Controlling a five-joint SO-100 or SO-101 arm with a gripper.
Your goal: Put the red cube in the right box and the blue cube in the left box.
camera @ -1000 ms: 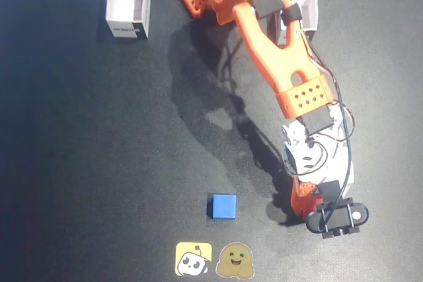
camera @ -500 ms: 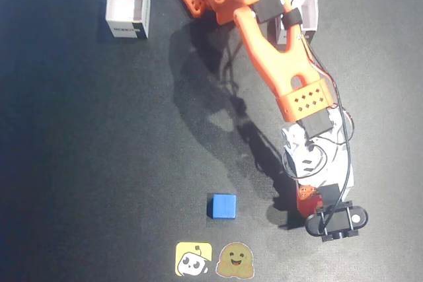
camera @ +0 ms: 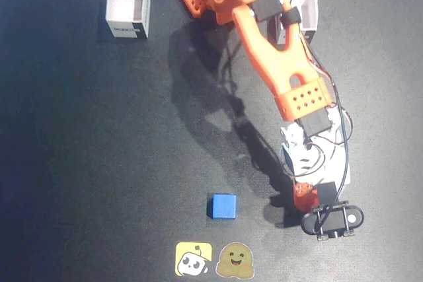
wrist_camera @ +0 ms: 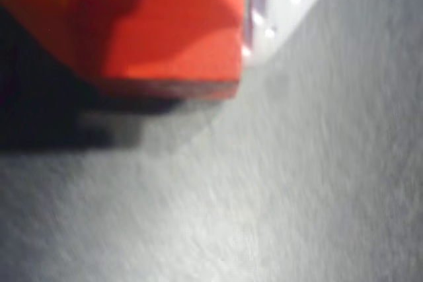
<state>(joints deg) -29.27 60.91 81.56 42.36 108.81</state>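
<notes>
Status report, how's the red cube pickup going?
Gripper down at the red cube, closure unclear. Blue cube untouched on mat. Both boxes empty-looking, path clear.

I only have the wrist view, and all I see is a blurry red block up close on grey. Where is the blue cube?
Observer: In the fixed view the blue cube sits left of the red cube, well apart from it.
Operator: And the boxes?
Observer: The right box is at that view's upper left. The left box is upper right, partly behind the arm.
Operator: Is the red one gripped?
Observer: I cannot tell. The gripper covers it from above.
</notes>
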